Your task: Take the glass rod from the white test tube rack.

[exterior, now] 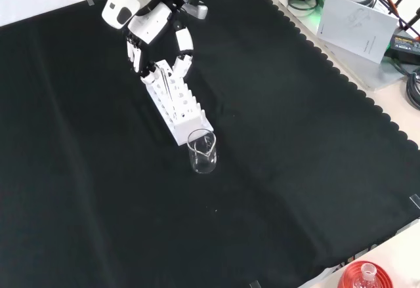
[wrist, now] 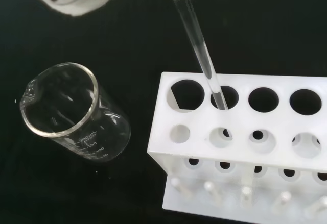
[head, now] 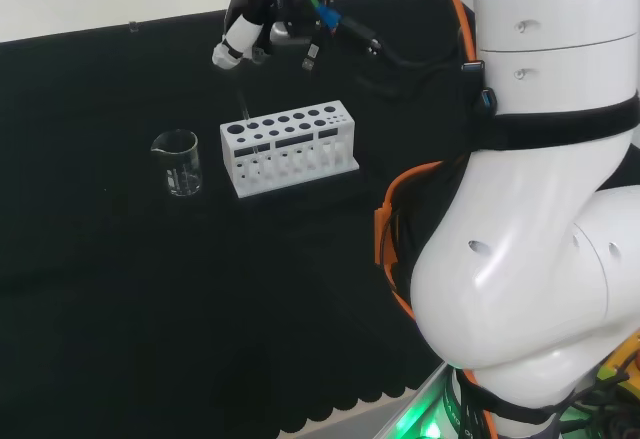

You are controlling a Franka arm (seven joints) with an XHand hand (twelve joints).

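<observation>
A: So, starting nearest in the front view, what stands on the counter (exterior: 282,170)?

B: One clear beaker (exterior: 202,151), which looks empty, touching or just beside the near end of the white rack (exterior: 176,103). One rack too, its long side running away from that camera toward the hand (exterior: 152,24) at the far end.

A: And the glass rod?

B: One glass rod (wrist: 196,45). The wrist view shows it best: its lower tip sits in the second hole of the rack's back row, counting from the beaker end. The shaft rises steeply out of that hole, leaning a little, toward the blurred white part of the hand above.

A: Is the hand holding it?

B: I judge so, though I can't see the contact plainly. In the head view the hand hangs above the rack's left end, with a faint line of glass running from it down to the rack. In the front view its fingers (exterior: 183,50) are curled, hanging over the far end of the rack. So: closed around the top of the rod, as far as I can tell.

A: Then what does the next move turn on?

B: The rod's long axis. It lies straight below the hand, nearly upright, tip not yet clear of the hole. My guess is a lift along that line frees it; a sideways pull could catch the rim and tip the rack toward the beaker.
</observation>
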